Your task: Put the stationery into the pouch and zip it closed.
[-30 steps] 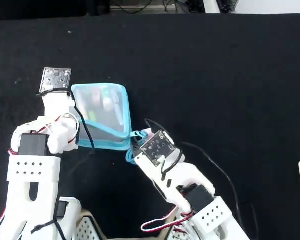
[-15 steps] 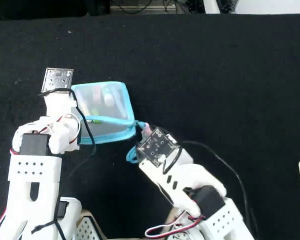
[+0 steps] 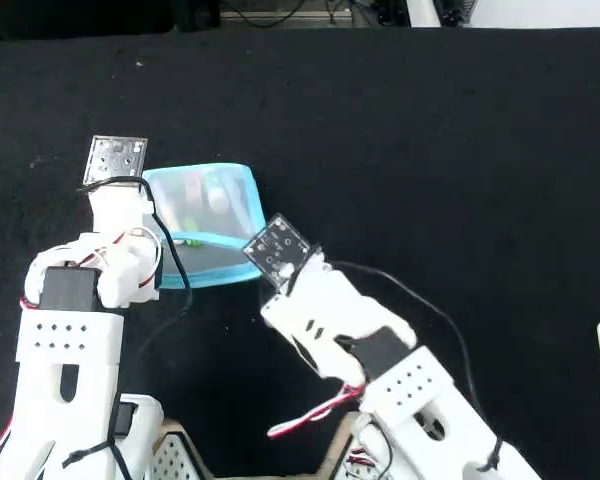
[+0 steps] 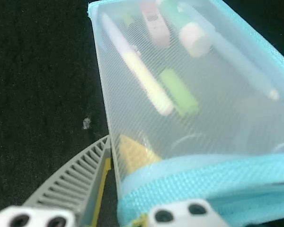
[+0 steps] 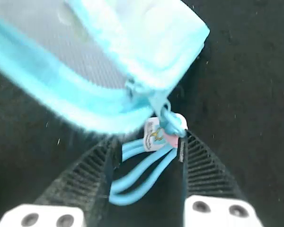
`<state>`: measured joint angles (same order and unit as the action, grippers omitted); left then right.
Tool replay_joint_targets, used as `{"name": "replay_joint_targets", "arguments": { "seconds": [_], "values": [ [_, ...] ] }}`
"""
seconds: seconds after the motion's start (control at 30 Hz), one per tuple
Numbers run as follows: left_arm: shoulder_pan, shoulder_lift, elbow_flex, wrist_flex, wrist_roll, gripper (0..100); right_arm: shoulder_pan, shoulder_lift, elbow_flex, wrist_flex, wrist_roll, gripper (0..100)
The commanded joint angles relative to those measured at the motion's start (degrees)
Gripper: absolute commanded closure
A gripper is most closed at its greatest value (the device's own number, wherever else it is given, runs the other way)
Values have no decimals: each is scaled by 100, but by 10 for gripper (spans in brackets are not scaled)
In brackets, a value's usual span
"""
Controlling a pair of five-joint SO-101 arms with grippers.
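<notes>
The pouch (image 3: 205,215) lies on the black desk (image 3: 430,150) between the two arms, a pale mesh bag edged in turquoise. From above its contents are only blurs of pink, white and green behind the mesh. The left wrist view shows them plainly inside the pouch: a long white pen (image 4: 142,78), a short green piece (image 4: 179,92) just beside it, a pink item (image 4: 156,23), a green stick with a white cap (image 4: 191,33), and something yellow (image 4: 135,153) down by the zip edge.

The left hand (image 3: 148,228) is at the pouch's side edge and looks closed on it. Its grey finger (image 4: 75,182) lies right against the mesh, while the other finger is hidden under the fabric.

The right hand (image 5: 149,142) is at the opposite corner of the pouch, where the high view hides it under the arm's own camera board. The right wrist view shows its fingers spread apart. The blue cord loop (image 5: 137,175) and small tag (image 5: 155,135) hang between them from the zip slider (image 5: 132,87), and neither finger presses on them.
</notes>
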<state>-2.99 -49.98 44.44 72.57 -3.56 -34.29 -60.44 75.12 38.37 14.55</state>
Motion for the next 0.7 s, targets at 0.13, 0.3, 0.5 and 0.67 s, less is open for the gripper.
{"name": "replay_joint_targets", "arguments": {
  "seconds": [0.13, 0.3, 0.5, 0.67],
  "values": [
    [31, 35, 22, 44, -9, 970, 826, 646, -303, -1152, -44, 807],
    [31, 35, 22, 44, -9, 970, 818, 1112, -303, -1477, -18, 807],
    [31, 35, 22, 44, -9, 970, 818, 1842, -303, -2435, -44, 806],
    [31, 35, 22, 44, -9, 970, 818, 2000, -303, -2681, -18, 806]
  ]
}}
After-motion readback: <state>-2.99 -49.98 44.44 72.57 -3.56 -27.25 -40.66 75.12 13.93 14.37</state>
